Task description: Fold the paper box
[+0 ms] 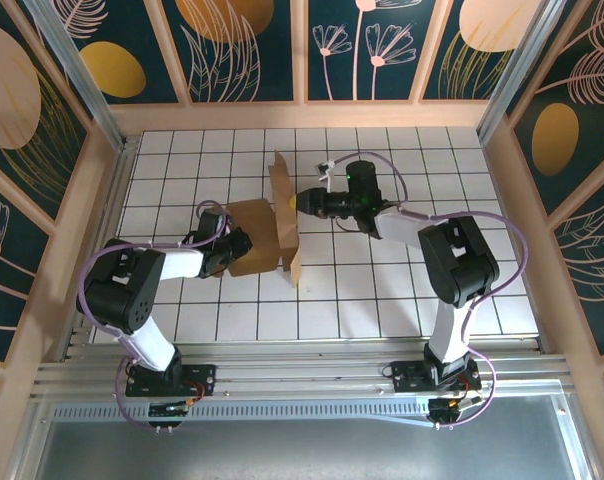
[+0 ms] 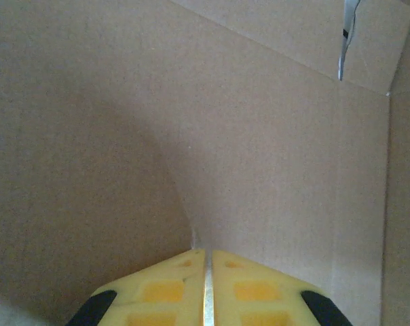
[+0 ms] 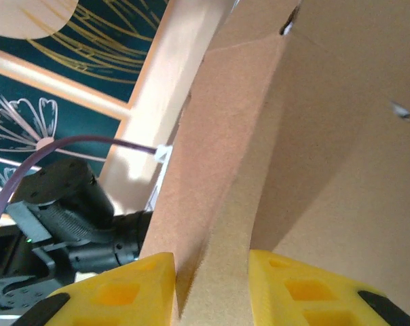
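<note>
From above, the paper box is sitting half-folded in the middle of the counter, the left arm reaching its flat panel, the right arm its upright wall. At the left wrist, the left fingers are shut against the flat panel, with no cardboard edge between them. At the right wrist, the right fingers are straddling a raised flap, spread, so it could slip and spring back.
</note>
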### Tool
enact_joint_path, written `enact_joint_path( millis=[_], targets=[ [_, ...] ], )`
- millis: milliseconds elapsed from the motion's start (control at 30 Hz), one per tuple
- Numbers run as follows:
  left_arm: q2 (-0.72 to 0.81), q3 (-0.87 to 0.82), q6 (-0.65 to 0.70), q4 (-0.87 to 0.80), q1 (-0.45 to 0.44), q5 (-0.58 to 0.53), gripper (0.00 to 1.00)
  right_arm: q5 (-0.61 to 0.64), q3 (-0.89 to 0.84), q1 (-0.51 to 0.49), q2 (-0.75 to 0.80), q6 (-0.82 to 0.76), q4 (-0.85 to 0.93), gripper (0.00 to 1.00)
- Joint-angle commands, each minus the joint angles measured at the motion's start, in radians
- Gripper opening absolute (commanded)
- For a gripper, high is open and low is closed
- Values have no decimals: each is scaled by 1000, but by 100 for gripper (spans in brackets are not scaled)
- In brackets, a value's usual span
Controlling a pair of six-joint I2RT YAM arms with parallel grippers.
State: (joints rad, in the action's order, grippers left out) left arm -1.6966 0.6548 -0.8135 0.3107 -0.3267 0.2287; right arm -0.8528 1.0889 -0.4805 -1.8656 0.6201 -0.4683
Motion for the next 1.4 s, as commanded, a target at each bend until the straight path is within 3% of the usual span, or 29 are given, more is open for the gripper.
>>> enact_joint_path(
  millis=[0, 100, 267, 433, 533, 700, 900, 1133, 1367],
  targets=[
    [-11, -9, -33, 71, -2, 115, 11, -66, -12, -4, -9, 71, -90, 35],
    [-41, -3, -36, 66, -2, 113, 11, -31, 4, -9, -19, 47, -26, 38],
    [-33, -3, -22, 53, -2, 95, 10, 116, 47, -23, -5, -79, 193, 53],
    [-50, -5, -34, 104, -2, 141, 11, 127, 58, -44, -19, -85, 202, 47],
    [-41, 0, -25, 87, -2, 125, 12, 162, 69, -48, -32, -102, 230, 48],
    [58, 5, 13, 22, -3, 30, 28, 172, 68, -41, -31, -115, 249, 50],
    [239, 30, 23, -30, -2, 0, 42, 166, 69, -40, -23, -129, 265, 55],
    [319, 149, 14, -171, -2, -25, 48, 139, 68, -35, -12, -123, 252, 60],
    [234, 308, 67, -223, -1, 37, 52, 118, 59, -26, 17, -115, 241, 60]
  ],
)
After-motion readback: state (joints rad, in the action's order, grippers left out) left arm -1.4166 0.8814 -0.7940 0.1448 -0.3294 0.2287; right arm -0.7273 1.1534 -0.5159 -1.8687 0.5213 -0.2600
